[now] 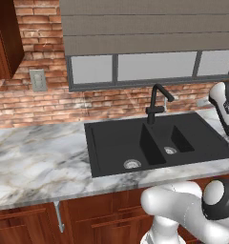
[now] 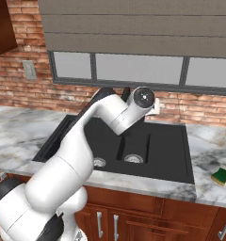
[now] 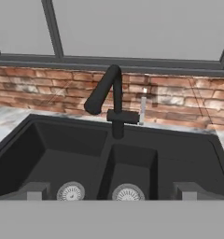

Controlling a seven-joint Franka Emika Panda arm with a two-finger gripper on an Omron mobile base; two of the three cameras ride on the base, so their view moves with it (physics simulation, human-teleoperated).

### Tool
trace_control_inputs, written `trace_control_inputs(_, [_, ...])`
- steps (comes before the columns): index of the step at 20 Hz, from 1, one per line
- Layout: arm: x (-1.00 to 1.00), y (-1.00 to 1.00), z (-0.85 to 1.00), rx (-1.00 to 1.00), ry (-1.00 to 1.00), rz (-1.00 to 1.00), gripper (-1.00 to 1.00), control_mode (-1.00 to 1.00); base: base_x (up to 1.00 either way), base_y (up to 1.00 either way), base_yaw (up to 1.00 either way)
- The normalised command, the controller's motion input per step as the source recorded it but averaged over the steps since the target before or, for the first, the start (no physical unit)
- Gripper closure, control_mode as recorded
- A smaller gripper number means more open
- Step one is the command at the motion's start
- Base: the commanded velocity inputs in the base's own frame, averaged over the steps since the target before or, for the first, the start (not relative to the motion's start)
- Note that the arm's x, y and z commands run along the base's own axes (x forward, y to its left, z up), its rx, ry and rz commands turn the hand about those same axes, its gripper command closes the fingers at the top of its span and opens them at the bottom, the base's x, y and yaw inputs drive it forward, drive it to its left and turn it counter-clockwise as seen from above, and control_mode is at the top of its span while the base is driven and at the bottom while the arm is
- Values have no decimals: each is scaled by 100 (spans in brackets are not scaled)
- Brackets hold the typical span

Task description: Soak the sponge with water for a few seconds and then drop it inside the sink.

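We see the sponge [image 2: 222, 176] lower right on the counter [image 2: 20, 136] — unsoaked; gripper [image 3: 112, 191] apart, empty, facing the faucet [image 3: 107, 95] — sink [image 3: 72, 140] dry.

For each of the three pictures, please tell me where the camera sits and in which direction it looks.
Left base view: behind-left, looks at the sink; white arm lower right.
Right base view: behind-right, same sink; arm lower left; sponge on the counter.
Hand view: above the basins, faces the faucet; open end effector tips at bottom.
All share sink, faucet and window.
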Motion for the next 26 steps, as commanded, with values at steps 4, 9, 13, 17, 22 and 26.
trace_control_inputs(4, [28, -42, 0, 2, 0, 6, -100, -100, 0, 0, 0])
trace_control_inputs(9, [26, -27, 0, 0, 0, 2, -100, -100, 0, 0, 0])
trace_control_inputs(13, [23, -18, 0, 0, 0, 0, -100, -100, 0, 0, 0])
trace_control_inputs(17, [14, -4, 0, 0, 0, 0, -100, -100, 0, 0, 0])
trace_control_inputs(22, [0, 3, -21, 0, 0, -2, -100, -100, 0, 0, 0])
trace_control_inputs(26, [3, 17, -31, 0, -1, -8, -100, -100, 0, 0, 0])
